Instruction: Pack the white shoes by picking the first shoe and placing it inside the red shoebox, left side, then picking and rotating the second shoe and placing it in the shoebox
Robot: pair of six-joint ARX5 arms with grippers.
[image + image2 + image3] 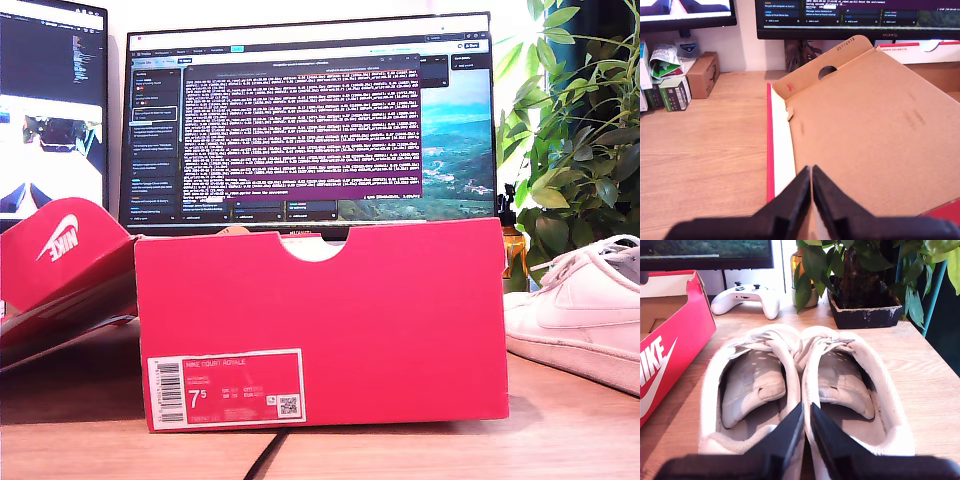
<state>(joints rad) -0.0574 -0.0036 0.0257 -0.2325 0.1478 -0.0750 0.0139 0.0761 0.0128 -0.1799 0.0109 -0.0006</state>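
Second wrist view shows my second gripper (806, 412) with its two dark fingers pressed nearly together, only a thin slit between them, and nothing held. It hangs just above the heels of the white shoes (802, 385), which lie side by side and touching, toes pointing away from me. The fingertips sit over the line where the two shoes meet; I cannot tell if they touch the leather. Beside the shoes, to one side of the gripper, stands the red shoebox (670, 347) with a white swoosh on its wall. Beyond the toes lie a white game controller (746, 296) and a potted plant (865, 285).

First wrist view shows my first gripper (811, 175) also closed to a narrow slit and empty. Under it and ahead of it lies the open lid (865, 130) of the box, brown inside, with a red edge, on the wooden table (705, 145).

Exterior view shows the shoebox front with its size label (226, 389), the lid at its left, one shoe at its right.
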